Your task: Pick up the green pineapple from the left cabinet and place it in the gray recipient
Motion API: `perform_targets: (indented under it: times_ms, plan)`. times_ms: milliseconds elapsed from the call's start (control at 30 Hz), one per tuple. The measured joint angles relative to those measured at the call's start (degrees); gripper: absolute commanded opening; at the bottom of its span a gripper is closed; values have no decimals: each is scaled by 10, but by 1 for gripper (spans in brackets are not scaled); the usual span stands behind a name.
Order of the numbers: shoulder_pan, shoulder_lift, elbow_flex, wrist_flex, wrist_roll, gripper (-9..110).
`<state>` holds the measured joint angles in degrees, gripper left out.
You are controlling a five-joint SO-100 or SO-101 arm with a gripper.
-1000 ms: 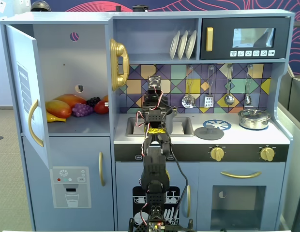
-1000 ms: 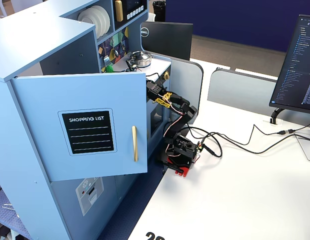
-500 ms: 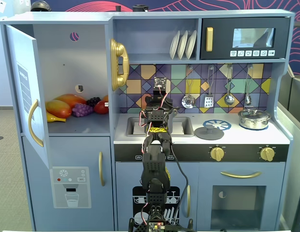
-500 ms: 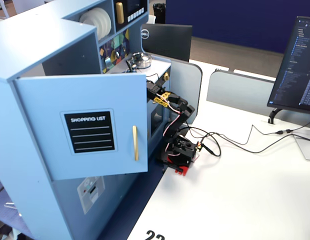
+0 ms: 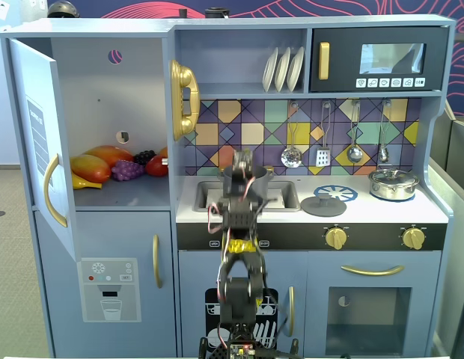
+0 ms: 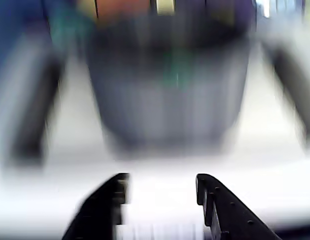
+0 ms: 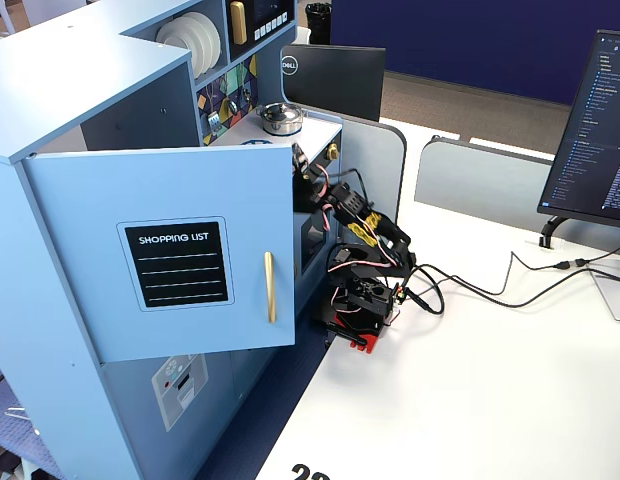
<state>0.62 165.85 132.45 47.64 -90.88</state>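
Toy kitchen fills a fixed view; the left cabinet at upper left of that frame has its door swung wide. The shelf holds an orange-red fruit, purple grapes and a red piece, with no green item visible among them. The arm stands centre frame, reaching up over the sink on the worktop. The other fixed view shows the arm mid frame, stretched toward the kitchen, with the door blocking the cabinet interior. The gray recipient fills the upper centre of the wrist view, heavily blurred; in the front fixed view the arm mostly hides it. The end effector sits at the bottom centre of the wrist view, fingers spread with nothing between them and only pale worktop showing in the gap. The green pineapple is probably the faint green smear at the recipient's upper middle, too blurred to be sure, so it is likely inside the pot. Judged step: placement looks done and the release is finished or just ending. The next move calls for pulling the end effector straight back and up, fingers kept apart, clear of the pot rim so the pot is not knocked in the sink.
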Motion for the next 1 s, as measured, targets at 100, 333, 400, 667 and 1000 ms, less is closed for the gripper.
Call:
perform_targets:
  times_ms: [100,333,400,667,1000]
  plan:
    - [-4,59,69,71,1,0]
    - [-4,98,270,84,-1,0]
    - [-4,97,326,83,-1,0]
    - [-14,147,398,214,26,0]
    - [-11,167,394,304,5,2]
